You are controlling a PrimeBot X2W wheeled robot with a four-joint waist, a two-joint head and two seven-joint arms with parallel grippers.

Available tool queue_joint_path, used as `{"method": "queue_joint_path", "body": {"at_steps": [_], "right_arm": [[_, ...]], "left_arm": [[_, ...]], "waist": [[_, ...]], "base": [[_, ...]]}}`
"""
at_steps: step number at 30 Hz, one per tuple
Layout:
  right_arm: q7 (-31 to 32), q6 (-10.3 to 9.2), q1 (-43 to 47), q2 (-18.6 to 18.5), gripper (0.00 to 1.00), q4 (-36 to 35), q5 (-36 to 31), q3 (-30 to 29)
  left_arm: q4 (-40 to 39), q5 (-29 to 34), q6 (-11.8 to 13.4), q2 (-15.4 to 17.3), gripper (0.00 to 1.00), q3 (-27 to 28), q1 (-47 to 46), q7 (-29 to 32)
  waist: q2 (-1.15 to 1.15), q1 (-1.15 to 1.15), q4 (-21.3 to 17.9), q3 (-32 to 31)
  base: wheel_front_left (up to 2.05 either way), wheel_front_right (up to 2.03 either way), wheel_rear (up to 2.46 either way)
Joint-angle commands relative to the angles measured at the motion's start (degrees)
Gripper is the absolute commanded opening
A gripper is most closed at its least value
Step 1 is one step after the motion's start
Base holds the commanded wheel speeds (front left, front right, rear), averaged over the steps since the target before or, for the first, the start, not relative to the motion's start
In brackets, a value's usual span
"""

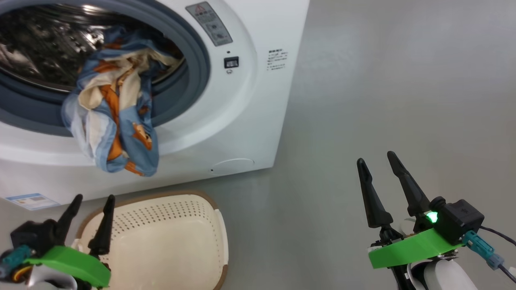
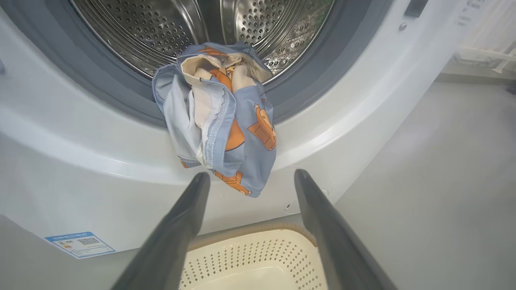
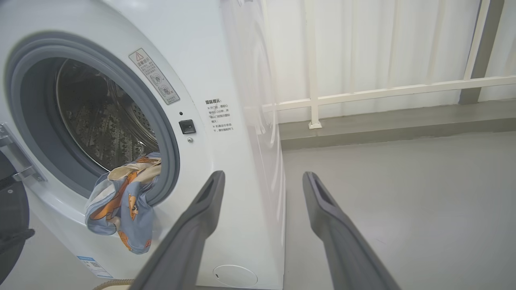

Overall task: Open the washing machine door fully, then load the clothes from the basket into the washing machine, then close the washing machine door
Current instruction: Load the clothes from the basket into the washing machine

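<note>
The washing machine [image 1: 250, 100] stands with its drum open. The clothes [image 1: 117, 121], a light blue bundle with orange bears, hang half out of the drum over the grey gasket and down the white front. They also show in the left wrist view [image 2: 221, 121] and the right wrist view [image 3: 121, 205]. The cream basket [image 1: 169, 241] sits empty on the floor below them. My left gripper [image 1: 92, 199] is open over the basket's left rim, its fingers pointing at the hanging clothes [image 2: 252, 175]. My right gripper [image 1: 375, 158] is open and holds nothing, off to the right over the floor. The washing machine door [image 3: 10, 225] is swung open at the left edge by its metal hinge.
Grey floor [image 1: 403, 100] stretches to the right of the machine. A white railing [image 3: 383, 90] with a curtain behind it stands on a raised ledge beyond. A blue label [image 1: 30, 200] and a round flap [image 1: 234, 165] mark the machine's lower front.
</note>
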Motion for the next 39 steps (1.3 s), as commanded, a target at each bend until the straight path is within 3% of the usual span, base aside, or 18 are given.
{"method": "queue_joint_path", "body": {"at_steps": [1,10,25,39], "right_arm": [[-0.5,0.31,-0.2,0.2,1.00,-1.7,0.5,1.3],[-0.5,0.31,0.0,0.2,1.00,-5.3,2.1,2.5],[-0.5,0.31,0.6,0.2,1.00,-9.3,3.4,4.1],[-0.5,0.31,1.4,0.2,1.00,-10.6,4.5,4.8]], "left_arm": [[-0.1,-0.6,0.0,2.7,1.00,1.7,-2.8,-0.1],[9.7,-5.3,0.0,6.9,1.00,-3.7,-11.6,-0.3],[16.0,-12.2,0.0,13.0,1.00,-9.1,-20.8,-0.4],[23.2,-17.0,0.0,14.1,1.00,-12.1,-28.3,-0.4]], "waist": [[0.00,-0.01,-1.8,2.1],[0.00,-0.01,-5.4,8.2],[0.00,-0.01,-9.7,14.5],[0.00,-0.01,-12.6,16.1]], "base": [[0.00,0.00,0.00],[0.00,0.00,0.00],[0.00,0.00,0.00],[0.00,0.00,0.00]]}}
